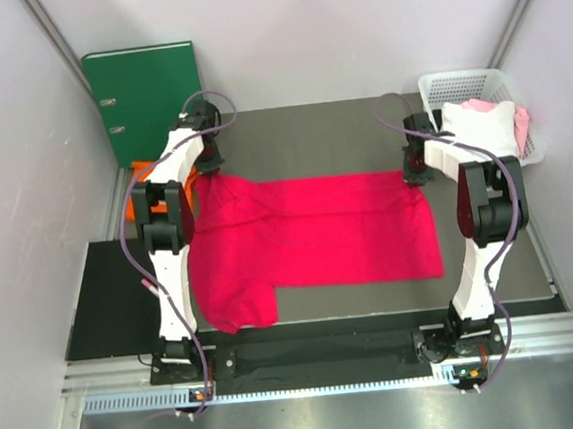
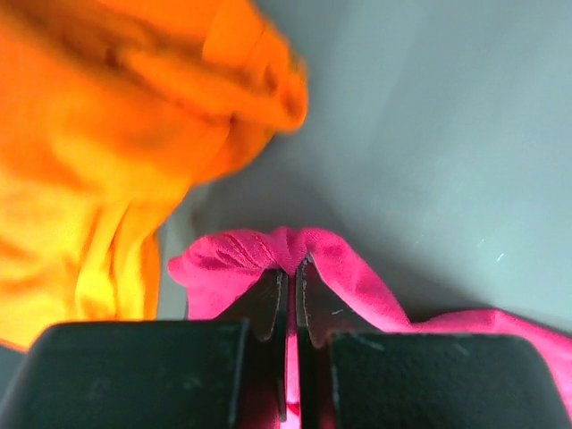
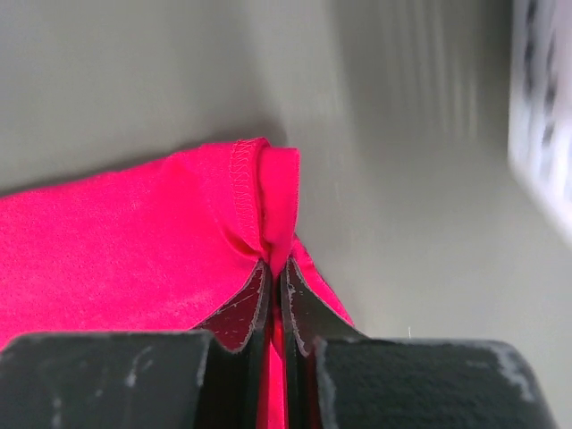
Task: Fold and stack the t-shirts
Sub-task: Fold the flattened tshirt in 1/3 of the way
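**Both claws gripping the far corners of the crimson-pink t-shirt (image 1: 314, 242), already doubled lengthwise.**

The crimson-pink t-shirt lies doubled and almost flat across the middle of the tabletop (image 1: 309, 127), with one sleeve hanging toward the near edge on the left. The left claw (image 2: 290, 286) is clenched on a bunched ridge of cloth at the shirt's far-left corner. The right claw (image 3: 275, 277) is clenched on the stitched hem at the far-right corner. The orange t-shirt (image 2: 107, 161) sits folded just beyond the left claw, touching no pink cloth. By this evidence the orange shirt is already folded: the pink one is still being folded, and nothing is stacked. Further out, a green ring binder (image 1: 146, 96) leans against the back wall, and a white basket (image 1: 461, 87) at the far right holds pale cloth.
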